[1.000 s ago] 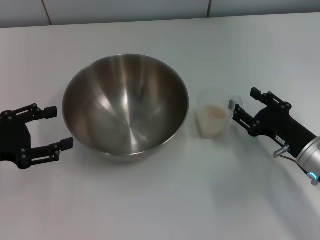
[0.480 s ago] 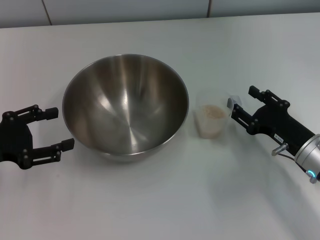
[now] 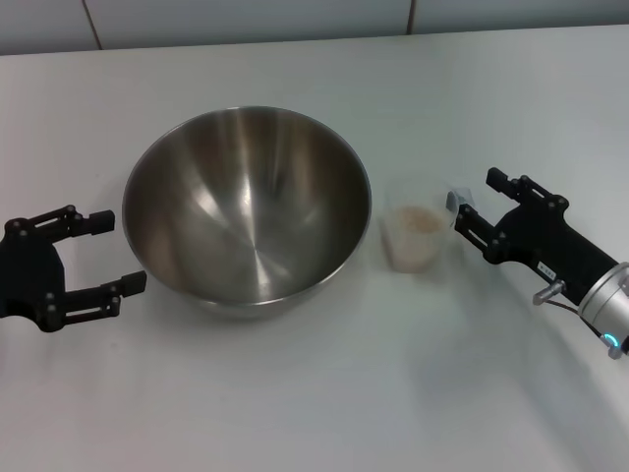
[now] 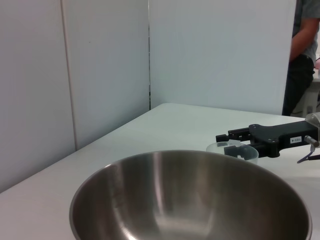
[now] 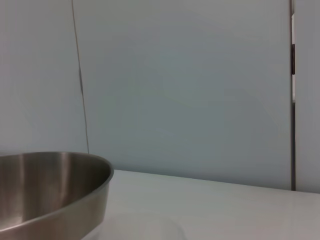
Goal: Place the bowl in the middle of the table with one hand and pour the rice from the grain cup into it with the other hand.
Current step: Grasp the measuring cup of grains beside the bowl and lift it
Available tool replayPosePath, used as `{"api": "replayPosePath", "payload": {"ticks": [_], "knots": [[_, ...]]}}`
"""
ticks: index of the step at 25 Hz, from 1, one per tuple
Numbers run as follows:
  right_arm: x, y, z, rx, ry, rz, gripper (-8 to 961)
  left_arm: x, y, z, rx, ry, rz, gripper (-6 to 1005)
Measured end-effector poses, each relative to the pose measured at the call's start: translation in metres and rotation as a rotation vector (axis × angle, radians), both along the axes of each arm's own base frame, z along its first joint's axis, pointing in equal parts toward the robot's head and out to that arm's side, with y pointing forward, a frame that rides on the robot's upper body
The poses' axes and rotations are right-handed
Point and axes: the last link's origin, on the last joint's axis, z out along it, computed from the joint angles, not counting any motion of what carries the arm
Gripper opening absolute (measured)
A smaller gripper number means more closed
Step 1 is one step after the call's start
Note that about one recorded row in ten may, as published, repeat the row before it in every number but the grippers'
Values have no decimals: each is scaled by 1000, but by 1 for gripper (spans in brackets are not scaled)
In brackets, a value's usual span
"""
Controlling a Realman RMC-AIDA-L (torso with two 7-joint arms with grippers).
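Observation:
The bowl (image 3: 246, 211), large, steel and with nothing in it, stands on the table (image 3: 324, 393) left of the middle. It also shows in the left wrist view (image 4: 190, 200) and the right wrist view (image 5: 50, 185). The grain cup (image 3: 417, 241) stands upright just right of the bowl with rice (image 3: 421, 220) in it. Its rim shows in the left wrist view (image 4: 232, 148). My right gripper (image 3: 476, 202) is open just right of the cup, which is not between its fingers. My left gripper (image 3: 118, 253) is open beside the bowl's left side, not touching it.
A white wall and panels stand behind the table's far edge. A person (image 4: 302, 55) stands beyond the table in the left wrist view. My right gripper also shows there behind the cup (image 4: 260, 136).
The grain cup, which looked tilted against my right gripper's fingers, now stands upright slightly further left. My right gripper has shifted only slightly. The left arm and bowl have not moved.

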Motion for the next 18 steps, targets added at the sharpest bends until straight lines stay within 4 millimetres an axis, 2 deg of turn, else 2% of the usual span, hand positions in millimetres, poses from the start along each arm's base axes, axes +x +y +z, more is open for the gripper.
{"api": "replayPosePath", "payload": {"ticks": [3,9,14,18], "knots": [[-1,1,0,14,-29,19,685,-1,1,0,4,3,4,814],[-5,0,-2,48,-58,39,492,-2,2,0,12,7,14,814],[-5,0,-2,48,-59,40,256,-3,2,0,15,9,18,814],[-5,0,-2,48,-60,40,187,-3,2,0,16,9,19,814]]}}
